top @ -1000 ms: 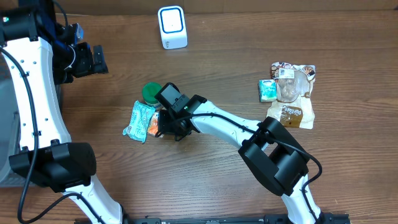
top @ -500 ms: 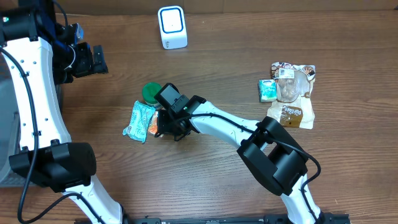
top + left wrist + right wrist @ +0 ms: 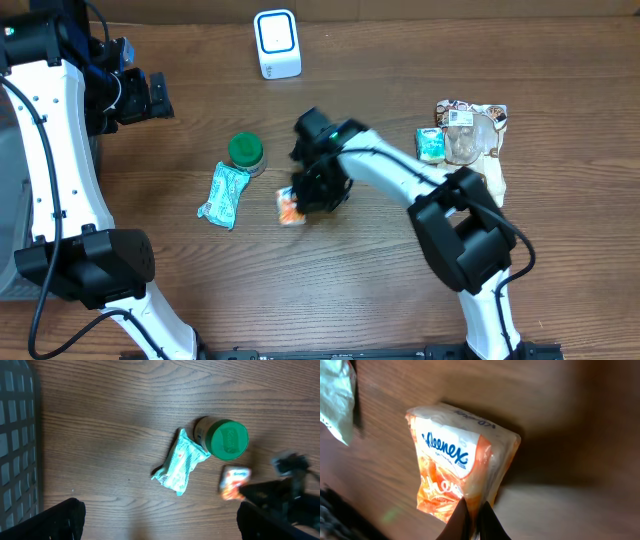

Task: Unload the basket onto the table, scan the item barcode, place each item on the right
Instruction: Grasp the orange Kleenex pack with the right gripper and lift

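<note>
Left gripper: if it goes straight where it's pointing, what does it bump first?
Probably the bare wooden table: only wood shows ahead of the open left gripper. The teal packet lies just beyond, though depth is unclear.

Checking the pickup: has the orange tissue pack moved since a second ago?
Yes. The tissue pack, pinched by the right gripper, shifted rightward, away from the teal packet.

The tissue pack [image 3: 455, 467] carries the brand name "Kleenex" in blue letters on its white panel (the white script just below it is too blurred to read).
</note>
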`<state>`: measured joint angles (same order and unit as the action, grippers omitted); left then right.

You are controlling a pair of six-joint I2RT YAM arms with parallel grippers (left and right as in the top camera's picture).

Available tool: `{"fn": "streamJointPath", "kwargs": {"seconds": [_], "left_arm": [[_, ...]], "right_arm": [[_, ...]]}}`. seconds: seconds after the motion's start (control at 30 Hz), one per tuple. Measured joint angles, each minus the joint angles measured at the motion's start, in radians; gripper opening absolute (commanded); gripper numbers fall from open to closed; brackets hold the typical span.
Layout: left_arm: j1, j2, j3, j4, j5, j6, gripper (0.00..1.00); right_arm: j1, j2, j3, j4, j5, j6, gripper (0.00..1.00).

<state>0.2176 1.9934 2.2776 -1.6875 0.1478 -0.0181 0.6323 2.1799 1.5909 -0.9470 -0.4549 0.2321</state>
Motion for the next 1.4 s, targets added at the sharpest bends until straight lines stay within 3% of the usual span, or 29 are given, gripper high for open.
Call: {"fn": "streamJointPath", "kwargs": {"seconds": [0.13,0.33,0.53,0.63,0.7,0.8,0.97,1.4], "left_arm": [[0.000,0.000,0.000,0.000,0.000,0.000,1.00],[0.000,0.000,0.000,0.000,0.000,0.000,1.00],[0.000,0.000,0.000,0.000,0.000,0.000,0.99],[0.000,0.000,0.000,0.000,0.000,0.000,1.00],[0.000,0.000,0.000,0.000,0.000,0.000,0.99],[0.000,0.000,0.000,0.000,0.000,0.000,1.00],[0.000,0.000,0.000,0.000,0.000,0.000,1.00],[0.000,0.000,0.000,0.000,0.000,0.000,0.99]], "right_arm": [[-0.062,0.000,0.008,-0.027,0.084,-0.201,0.05],[-0.080,-0.006,0.016,-0.016,0.205,-0.430,0.14],[-0.081,-0.006,0.094,-0.086,0.300,-0.480,0.15],[-0.091,-0.006,0.193,-0.177,0.314,-0.407,0.30],[-0.098,-0.006,0.274,-0.231,0.309,-0.345,0.55],[-0.108,-0.010,0.330,-0.257,0.303,-0.275,0.71],[-0.111,-0.011,0.300,-0.258,0.299,-0.209,0.70],[-0.171,-0.011,0.038,-0.027,0.092,-0.175,0.51]]}}
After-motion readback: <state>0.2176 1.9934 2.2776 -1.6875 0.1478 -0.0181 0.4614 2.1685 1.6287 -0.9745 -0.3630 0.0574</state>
